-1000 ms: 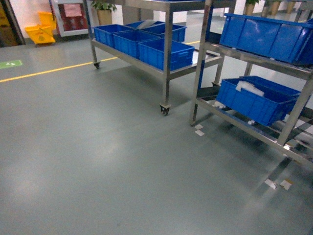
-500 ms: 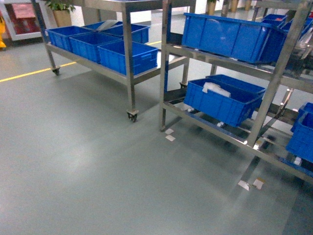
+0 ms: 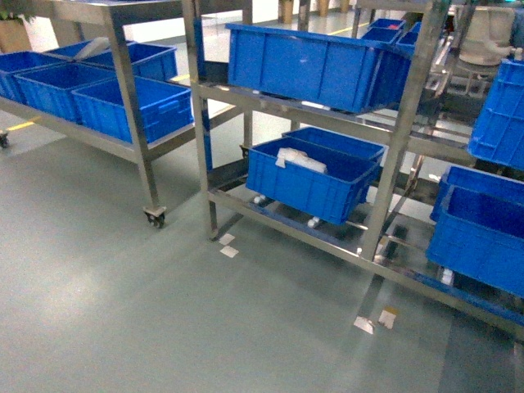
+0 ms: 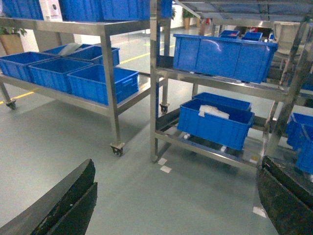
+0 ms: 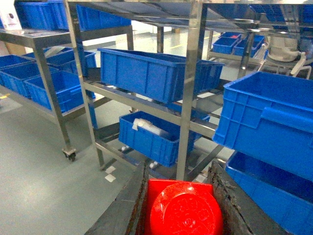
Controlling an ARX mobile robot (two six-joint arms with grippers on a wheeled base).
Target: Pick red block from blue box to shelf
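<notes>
The red block (image 5: 183, 208), glossy with a round stud facing the camera, sits clamped between the dark fingers of my right gripper (image 5: 179, 181), which is shut on it. The shelf (image 5: 190, 88), a steel rack of shiny uprights and rails, stands just ahead of that gripper. It also shows in the head view as the shelf (image 3: 399, 139) and in the left wrist view as the shelf (image 4: 154, 73). My left gripper (image 4: 178, 164) hangs open over bare floor, nothing between its fingers. Blue boxes are in view. Neither gripper appears in the head view.
Bright blue ribbed crates (image 3: 311, 65) fill the rack's tiers; a lower one (image 3: 307, 184) holds a white bag. More crates (image 5: 266, 117) stand close on the right. A wheeled steel cart (image 3: 131, 123) with crates is at left. White tape marks (image 3: 228, 246) lie on the grey floor.
The head view has swung right: the wheeled cart has slid to the left edge, and the crate-filled rack now fills the middle and looks nearer.
</notes>
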